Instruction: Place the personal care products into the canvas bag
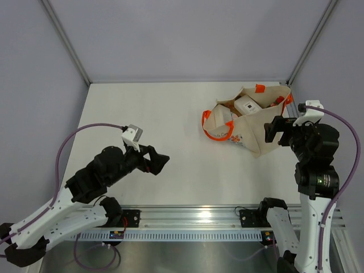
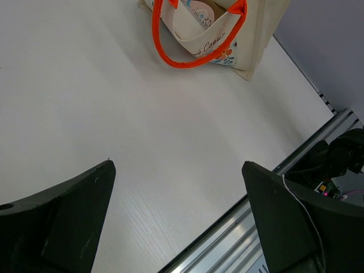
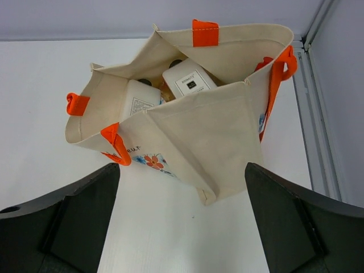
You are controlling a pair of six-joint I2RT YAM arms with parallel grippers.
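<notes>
Two pincers, both spread wide, both empty. The left pincer (image 1: 161,162) hangs over bare counter (image 1: 170,114), and the bag (image 1: 250,129) is well off ahead of it and to its right. The right pincer (image 3: 182,222) sits just short of the bag, whose mouth gapes right in front of its fingertips.

Look inside from the right wrist: a white bottle (image 3: 189,82) stands deep in the far side, and a cream bottle (image 3: 139,99) leans nearer the left wall. Other things are tucked behind them, too hidden to name. I see no product on the counter near either pincer, so I'd call the packing done or nearly so.

By its look, the bag is soft cloth. Its near wall folds inward and would give under any nudge, so a push there would likely shift it rather than open it. The orange handle (image 2: 170,51) hangs limp from the rim. The bottles look like light, stiff, smooth plastic. I'd grip the white one across its flat faces at mid-body, where it shouldn't slip or twist.
</notes>
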